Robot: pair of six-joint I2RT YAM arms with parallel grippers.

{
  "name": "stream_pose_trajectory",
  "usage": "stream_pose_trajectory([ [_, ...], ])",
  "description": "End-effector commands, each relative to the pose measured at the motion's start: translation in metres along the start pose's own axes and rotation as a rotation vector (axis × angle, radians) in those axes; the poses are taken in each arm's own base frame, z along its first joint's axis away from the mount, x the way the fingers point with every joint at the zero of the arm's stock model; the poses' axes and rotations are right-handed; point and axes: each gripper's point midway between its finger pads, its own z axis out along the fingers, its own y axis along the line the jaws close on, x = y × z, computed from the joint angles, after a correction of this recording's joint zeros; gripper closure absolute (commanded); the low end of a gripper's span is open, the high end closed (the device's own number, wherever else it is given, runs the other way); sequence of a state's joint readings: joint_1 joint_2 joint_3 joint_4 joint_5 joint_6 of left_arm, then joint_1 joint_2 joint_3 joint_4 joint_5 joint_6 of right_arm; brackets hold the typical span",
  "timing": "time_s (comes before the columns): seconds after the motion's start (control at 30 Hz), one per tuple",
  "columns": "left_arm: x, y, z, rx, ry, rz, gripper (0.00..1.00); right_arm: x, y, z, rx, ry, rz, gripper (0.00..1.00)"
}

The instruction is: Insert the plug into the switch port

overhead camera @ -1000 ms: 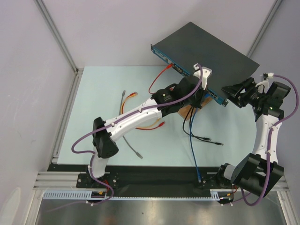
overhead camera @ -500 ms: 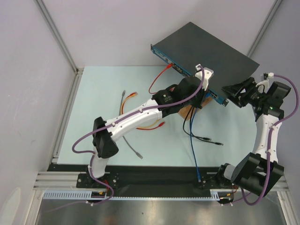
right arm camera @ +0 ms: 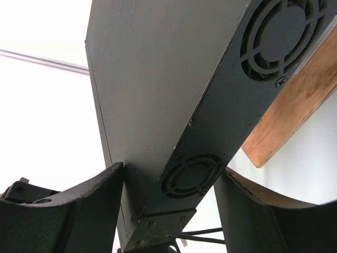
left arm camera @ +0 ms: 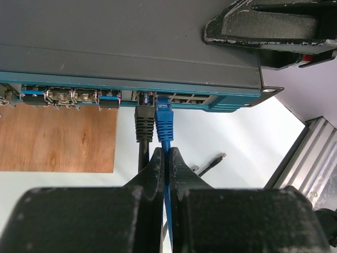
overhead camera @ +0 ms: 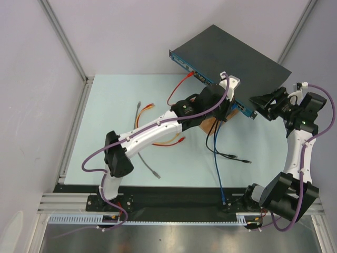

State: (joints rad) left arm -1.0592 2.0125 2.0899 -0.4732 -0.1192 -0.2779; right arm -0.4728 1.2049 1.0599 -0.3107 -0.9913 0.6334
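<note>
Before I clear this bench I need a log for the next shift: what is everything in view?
switch: one, black with blue front, far right.
board: one, brown wood, under the switch.
blue cable: one, plug at a front port.
black cables: two, one with its plug just left of the blue one.
red cable: one, from the front's left part down to the mat.
orange cables: count unclear, loose mid-mat.
grey cable: one, loose, left of middle.
mat: one, pale blue, on the tabletop.
left gripper: shut on the blue cable below its plug.
right gripper: shut on the switch's right corner.
</note>
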Motion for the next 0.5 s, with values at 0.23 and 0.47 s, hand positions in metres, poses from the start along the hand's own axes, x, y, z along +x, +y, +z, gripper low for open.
stream_pose_trajectory([
  [0.23,-0.098,-0.014,0.02,0.114,-0.4,-0.024,1.0,0.037,0.004,0.023,-0.037,0.101,-0.045,1.0],
  [0.47,-0.102,-0.002,0.023,0.086,-0.395,-0.045,1.0,0.038,0.01,0.022,-0.046,0.105,-0.049,1.0],
])
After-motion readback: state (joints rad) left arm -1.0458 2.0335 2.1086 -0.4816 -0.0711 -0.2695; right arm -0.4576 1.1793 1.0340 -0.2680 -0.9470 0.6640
